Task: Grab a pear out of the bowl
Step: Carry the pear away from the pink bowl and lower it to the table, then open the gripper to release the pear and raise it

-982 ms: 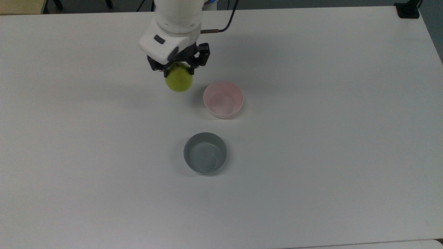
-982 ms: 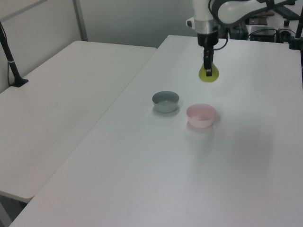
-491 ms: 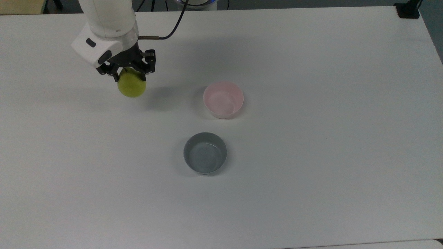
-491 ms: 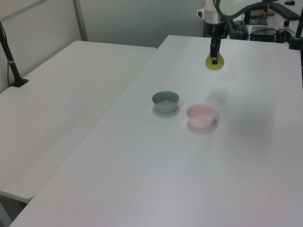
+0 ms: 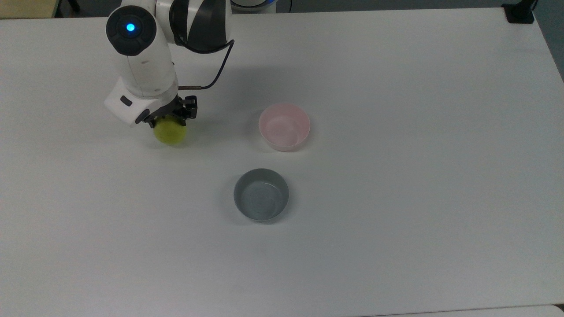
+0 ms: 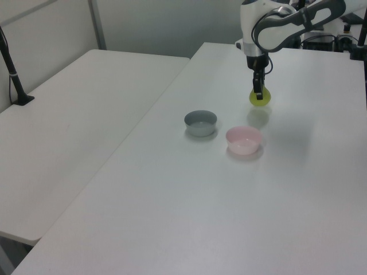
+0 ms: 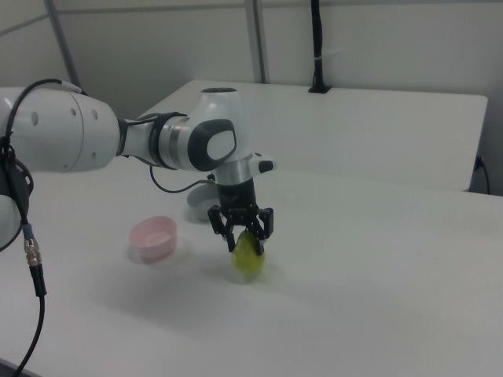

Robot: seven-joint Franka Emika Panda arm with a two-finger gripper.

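Observation:
My gripper [image 5: 169, 119] [image 6: 258, 93] [image 7: 244, 237] is shut on the yellow-green pear [image 5: 169, 131] [image 6: 260, 98] [image 7: 249, 256], gripping its upper part. The pear hangs low, at or just above the white table [image 5: 396, 198]. The pale pink bowl [image 5: 284, 127] [image 6: 243, 140] [image 7: 152, 237] stands empty to the top view's right of the pear, well apart from it.
A grey bowl [image 5: 261, 194] [image 6: 200, 122] of similar size stands empty below the pink bowl in the top view. The robot's arm [image 5: 141, 66] reaches over the table's upper left in the top view. A second white table [image 6: 69, 126] lies to the left view's left.
The gripper carried the pear from beside the pink bowl toward the top view's left, then lowered it toward the table. It stays shut on the pear throughout.

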